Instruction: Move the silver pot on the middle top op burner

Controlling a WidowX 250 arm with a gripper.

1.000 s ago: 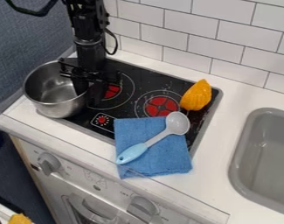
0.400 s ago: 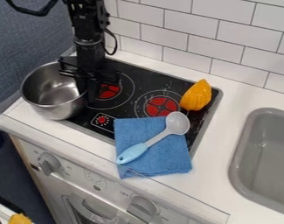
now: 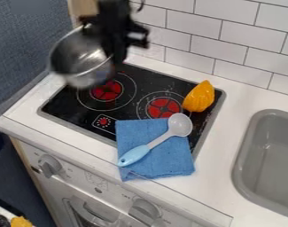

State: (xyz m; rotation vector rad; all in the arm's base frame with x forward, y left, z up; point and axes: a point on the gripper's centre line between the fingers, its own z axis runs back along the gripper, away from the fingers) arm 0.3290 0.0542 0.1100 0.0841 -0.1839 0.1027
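Observation:
At the upper left, the black gripper (image 3: 115, 55) is shut on the right-hand rim of the silver pot (image 3: 81, 60). The pot hangs raised above the back left of the black stovetop (image 3: 69, 106), tilted somewhat and blurred. Below and to the right of the pot, the left red burner (image 3: 107, 90) is uncovered. The other red burner (image 3: 164, 107) lies nearer the middle of the stovetop, also bare.
A yellow-orange squash-like toy (image 3: 199, 96) sits on the stovetop's right side. In front, a blue cloth (image 3: 164, 162) overlaps the stove edge with a spoon (image 3: 147, 146) on it. The grey sink (image 3: 243, 164) is at right; a tiled wall (image 3: 214, 42) rises behind.
The gripper and pot have risen off the stovetop, moving up and to the right in the view. The left burner and the stovetop's left corner are now uncovered.

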